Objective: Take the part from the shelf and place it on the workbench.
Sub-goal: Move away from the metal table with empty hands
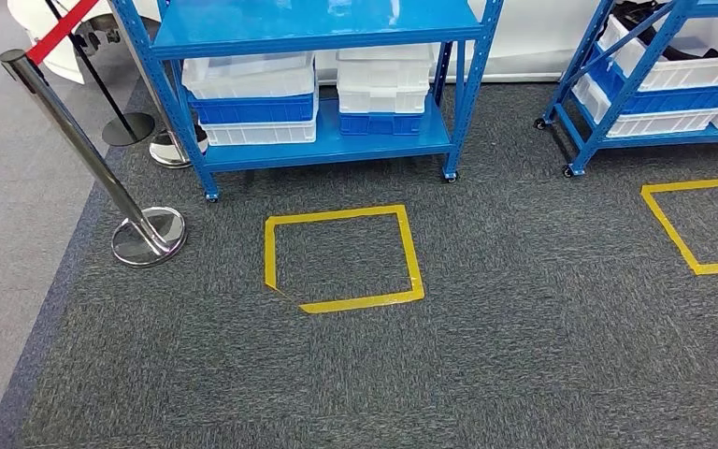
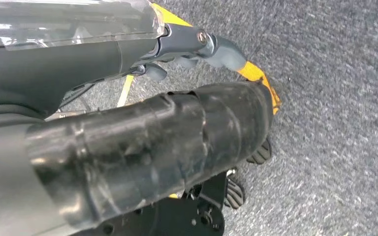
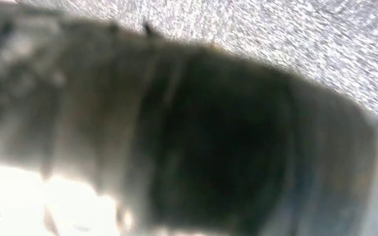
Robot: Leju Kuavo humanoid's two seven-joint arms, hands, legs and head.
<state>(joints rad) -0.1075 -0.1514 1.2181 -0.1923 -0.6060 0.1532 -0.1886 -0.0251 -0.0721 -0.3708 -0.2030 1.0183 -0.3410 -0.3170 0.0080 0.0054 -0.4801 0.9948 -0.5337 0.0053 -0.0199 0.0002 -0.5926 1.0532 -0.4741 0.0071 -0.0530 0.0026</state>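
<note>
A blue shelf [image 1: 327,140] stands ahead in the head view, with stacked white and blue bins [image 1: 252,98] [image 1: 383,89] on its lower level. What the bins hold is hidden. My left hand [image 2: 177,142] hangs over the grey carpet in the left wrist view. Its ribbed cover fills the middle, dark fingertips [image 2: 260,152] poke out past it, and nothing lies between them. My right hand [image 3: 202,137] is a dark blur close to the lens in the right wrist view, so its fingers cannot be made out.
A second blue shelf [image 1: 617,112] with bins stands at the right. Two yellow tape squares [image 1: 341,257] [image 1: 701,224] mark the carpet before the shelves. A chrome barrier post [image 1: 140,229] with a red belt stands at the left.
</note>
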